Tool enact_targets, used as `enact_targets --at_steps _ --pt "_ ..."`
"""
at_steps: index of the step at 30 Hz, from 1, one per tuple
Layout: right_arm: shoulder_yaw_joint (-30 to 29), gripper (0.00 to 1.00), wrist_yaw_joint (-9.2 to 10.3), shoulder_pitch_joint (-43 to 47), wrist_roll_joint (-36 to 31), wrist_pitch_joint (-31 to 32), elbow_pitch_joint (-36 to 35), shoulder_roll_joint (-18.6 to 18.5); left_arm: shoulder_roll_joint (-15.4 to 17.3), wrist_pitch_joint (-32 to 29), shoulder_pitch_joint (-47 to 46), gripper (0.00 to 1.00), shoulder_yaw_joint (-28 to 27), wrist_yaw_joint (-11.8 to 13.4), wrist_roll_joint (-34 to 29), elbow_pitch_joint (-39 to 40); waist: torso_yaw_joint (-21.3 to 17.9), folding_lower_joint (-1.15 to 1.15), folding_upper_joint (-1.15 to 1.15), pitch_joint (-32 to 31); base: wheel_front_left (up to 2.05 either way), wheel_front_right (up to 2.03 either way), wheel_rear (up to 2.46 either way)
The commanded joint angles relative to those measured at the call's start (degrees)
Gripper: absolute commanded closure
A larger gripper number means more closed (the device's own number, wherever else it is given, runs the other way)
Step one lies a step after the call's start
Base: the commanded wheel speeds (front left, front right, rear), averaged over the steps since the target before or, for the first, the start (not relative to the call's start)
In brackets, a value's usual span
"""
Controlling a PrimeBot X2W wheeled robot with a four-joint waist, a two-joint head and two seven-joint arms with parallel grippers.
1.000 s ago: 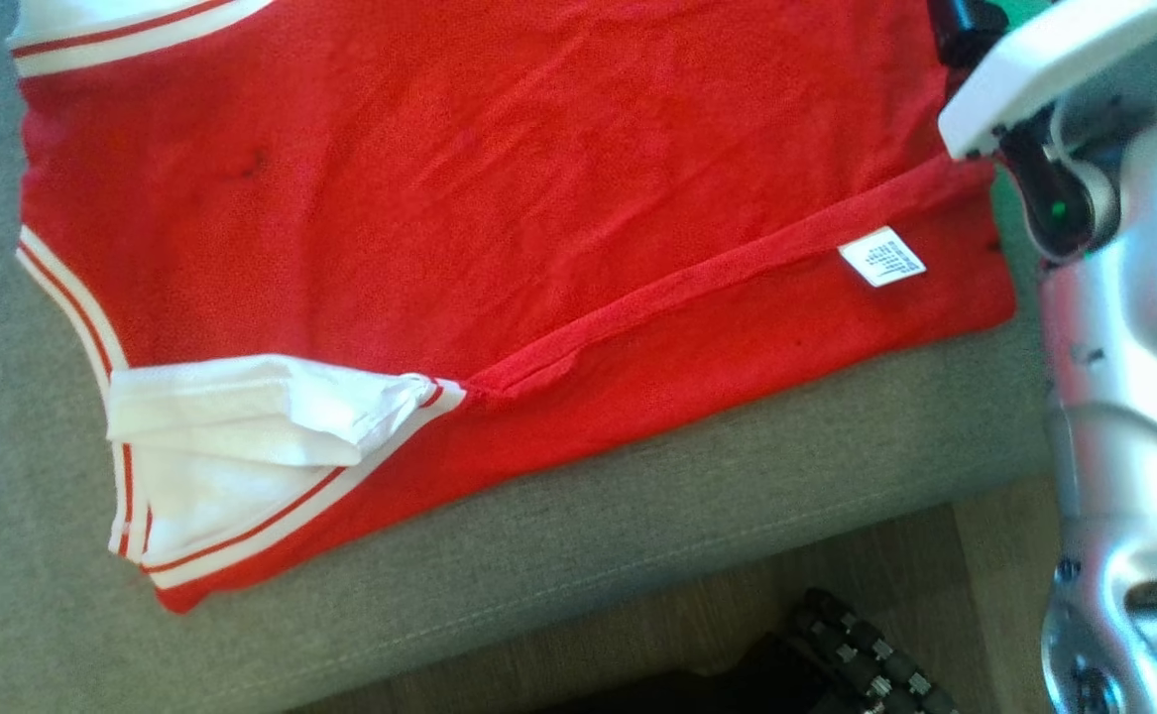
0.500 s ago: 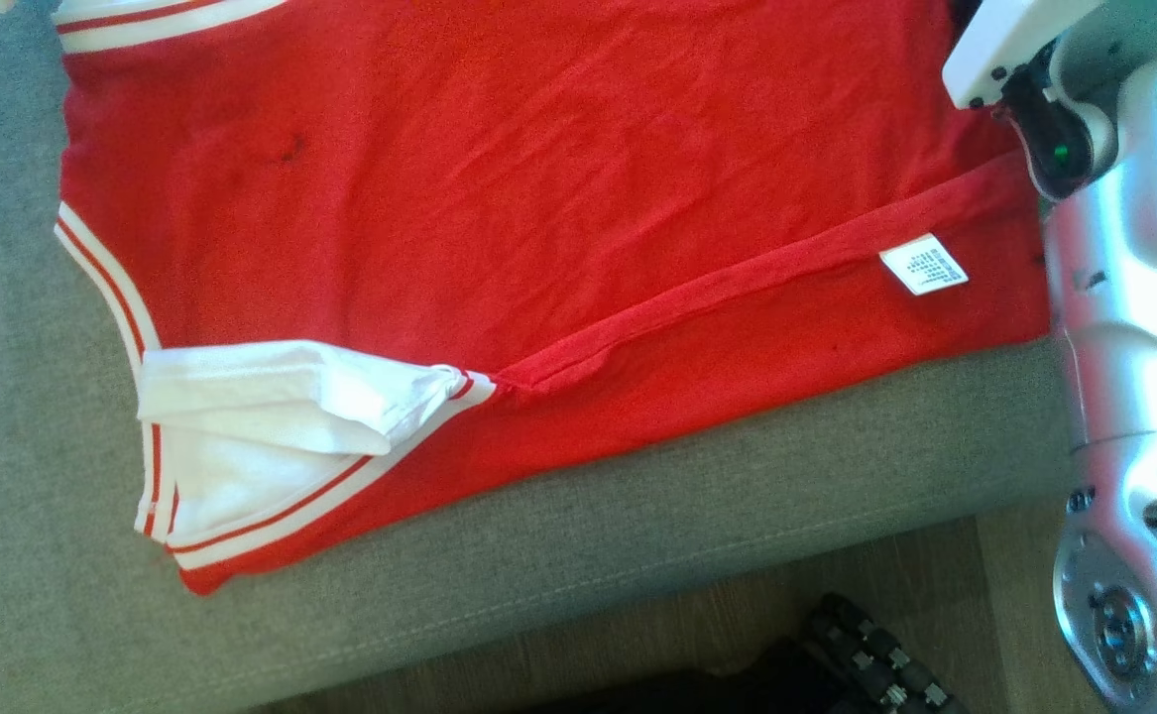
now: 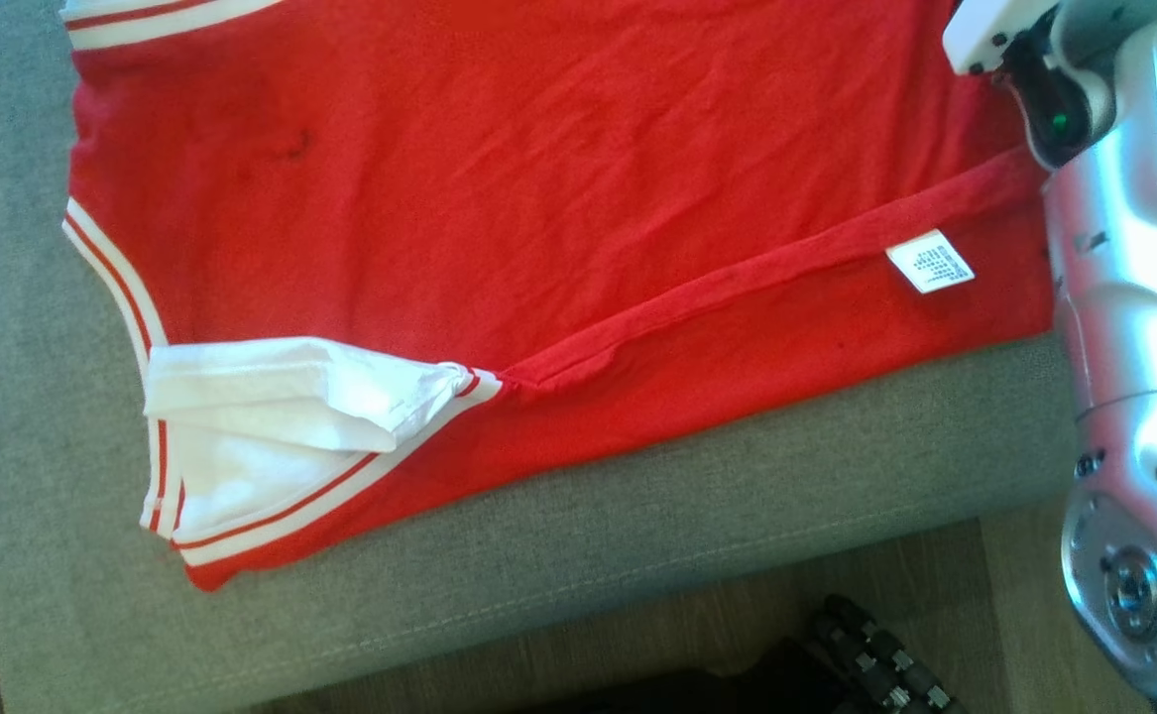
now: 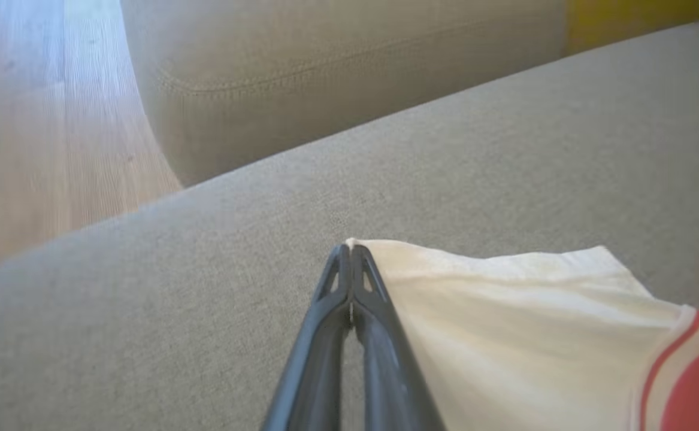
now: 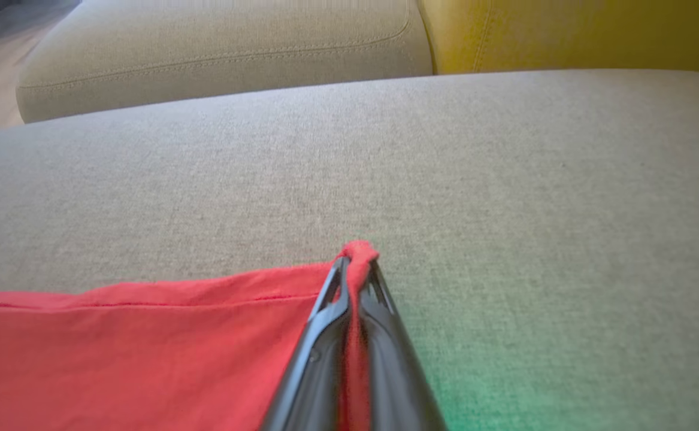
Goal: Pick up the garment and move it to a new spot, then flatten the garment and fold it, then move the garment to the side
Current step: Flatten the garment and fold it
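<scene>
On the grey cushion (image 3: 637, 516), left gripper (image 4: 350, 251) and right gripper (image 5: 356, 263) each tight on the garment (image 3: 538, 198).

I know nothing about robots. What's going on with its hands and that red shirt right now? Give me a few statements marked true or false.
1. The right hand pinches a red corner of the garment. True.
2. The left hand hangs wide open. False: it is shut on the garment's white sleeve.
3. The garment lies on a wooden table. False: it lies on a grey cushion.
4. A white label shows on the red cloth. True.
</scene>
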State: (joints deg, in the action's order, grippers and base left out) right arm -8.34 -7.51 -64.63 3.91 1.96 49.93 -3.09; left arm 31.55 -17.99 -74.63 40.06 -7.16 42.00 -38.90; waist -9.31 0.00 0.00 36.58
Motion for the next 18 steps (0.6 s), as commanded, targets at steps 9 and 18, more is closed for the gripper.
enact_targets --at_steps 9,18 --pt "-3.11 1.0 0.02 -5.81 -0.84 -2.76 0.93 0.21 2.66 11.57 -6.12 1.0 -1.67 -0.01 -3.34 1.29 0.72 0.0 0.0 0.44 0.0 0.0 0.0" --pt "-6.19 1.0 0.02 -7.38 -1.9 -6.41 2.48 0.19 0.83 24.09 -6.43 1.0 -2.14 0.1 -3.81 0.33 2.41 0.0 0.0 -0.86 0.0 0.0 0.0"
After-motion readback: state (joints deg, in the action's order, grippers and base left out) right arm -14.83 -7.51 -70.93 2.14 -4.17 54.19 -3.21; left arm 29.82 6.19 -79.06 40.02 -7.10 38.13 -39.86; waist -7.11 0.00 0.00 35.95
